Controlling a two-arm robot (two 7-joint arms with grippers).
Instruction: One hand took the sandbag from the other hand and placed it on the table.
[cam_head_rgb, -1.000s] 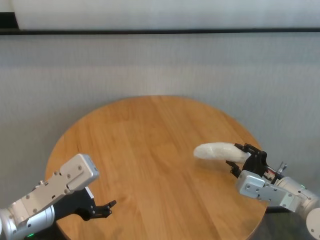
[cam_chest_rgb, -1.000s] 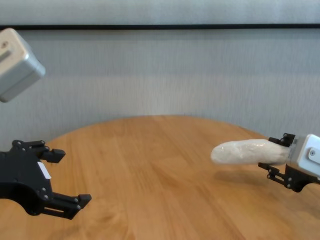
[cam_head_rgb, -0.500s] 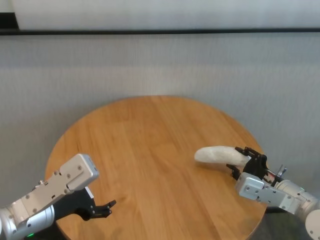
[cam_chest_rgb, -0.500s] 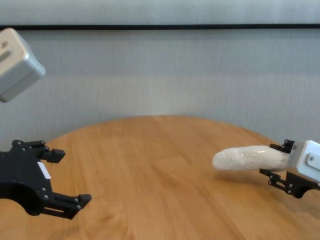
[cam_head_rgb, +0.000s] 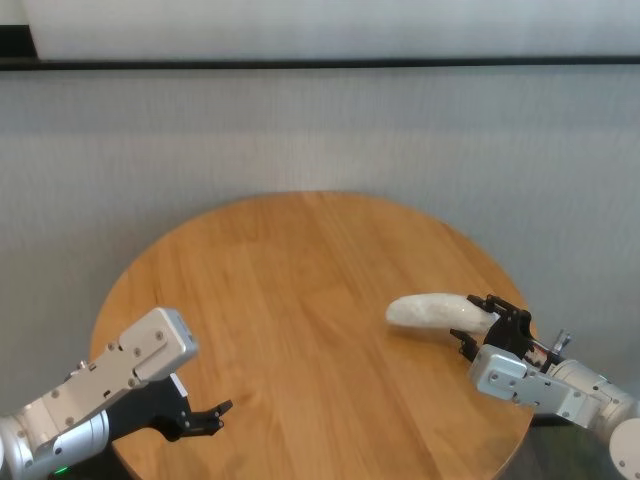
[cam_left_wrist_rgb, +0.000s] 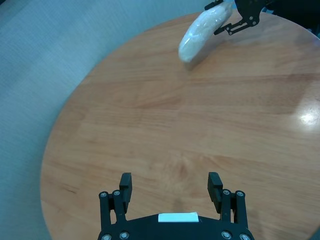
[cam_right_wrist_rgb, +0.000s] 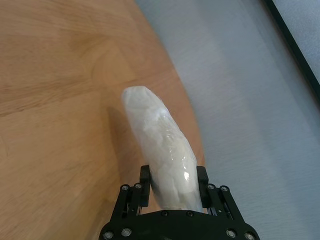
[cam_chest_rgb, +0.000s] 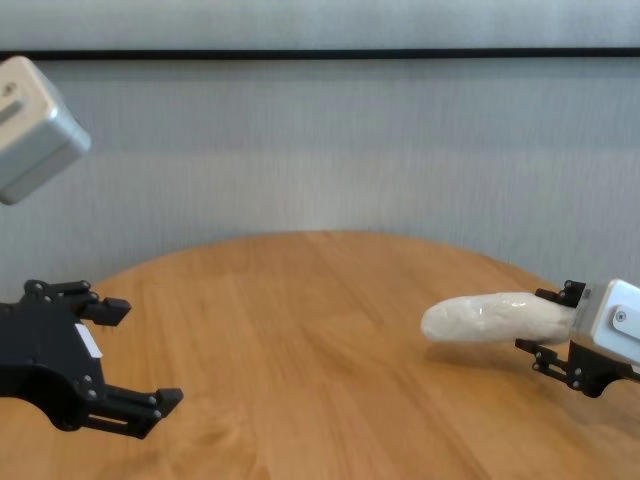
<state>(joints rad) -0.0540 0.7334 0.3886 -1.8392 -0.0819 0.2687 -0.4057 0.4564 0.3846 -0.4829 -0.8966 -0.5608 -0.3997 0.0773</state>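
A pale grey wall with a dark rail across it stands behind a round wood-plank counter (cam_head_rgb: 300, 300), orange-brown and bare apart from one thing. Out on the counter's right side, the right tool (cam_head_rgb: 478, 328) grips the bag (cam_head_rgb: 435, 310) by its tail end, jaws pinched tight against both flanks of the pouch. The bag juts away from the tool toward the counter's middle, just above the wood, a soft shadow directly beneath it; whether the free end touches the surface is hard to call. It is a white, translucent pouch, lumpy and a little curved like a loaf, its plastic skin wrinkled and catching a small gleam near the grip in the right wrist view. The rounded free end is blunt and full. Over on the near left edge, the left tool (cam_head_rgb: 212, 416) hangs low beside the rim, fingers spread wide and holding nothing, a white label on its body, well apart from the bag.
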